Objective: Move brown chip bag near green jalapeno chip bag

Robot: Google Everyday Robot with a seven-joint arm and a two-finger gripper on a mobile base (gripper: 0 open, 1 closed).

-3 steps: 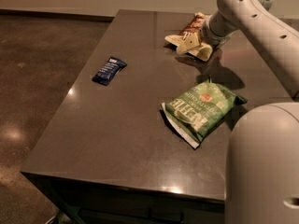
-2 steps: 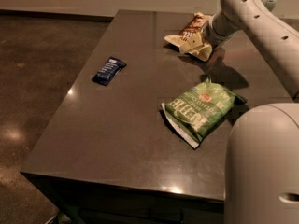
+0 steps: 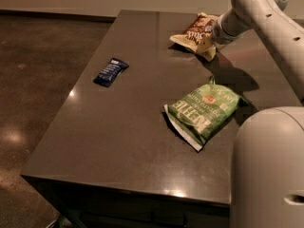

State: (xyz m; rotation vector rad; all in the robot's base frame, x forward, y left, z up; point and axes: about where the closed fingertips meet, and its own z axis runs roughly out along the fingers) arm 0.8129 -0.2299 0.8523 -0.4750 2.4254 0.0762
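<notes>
Green foil marks the goal: the green jalapeno chip bag [image 3: 204, 110] lies flat on the bench [image 3: 118, 141], the nearest of the things, with its white bottom edge turned toward the front. Left of the green bag and a little farther back lies a small blue wrapper [image 3: 110, 71], well apart from it and out of the way. Beyond the green bag, toward the far edge, sits the brown chip bag [image 3: 194, 32], tilted, with one corner raised. The gripper [image 3: 216, 36] is at that bag's right edge, touching or very nearly so. Whether it has closed on the bag cannot be told, since the wrist hides the contact.

The step in hand looks like securing the brown bag and bringing it nearer. To do it well, the robot should make sure of a firm pinch on the crimped edge, not the puffy middle, since such a bag slips and crumples easily. It should then lift only enough to clear the bench and carry the bag straight toward the open patch just beyond or just left of the green bag. It should set the bag down beside the green bag, not on top, and keep the arm [image 3: 256, 8] from sweeping the green bag aside.
</notes>
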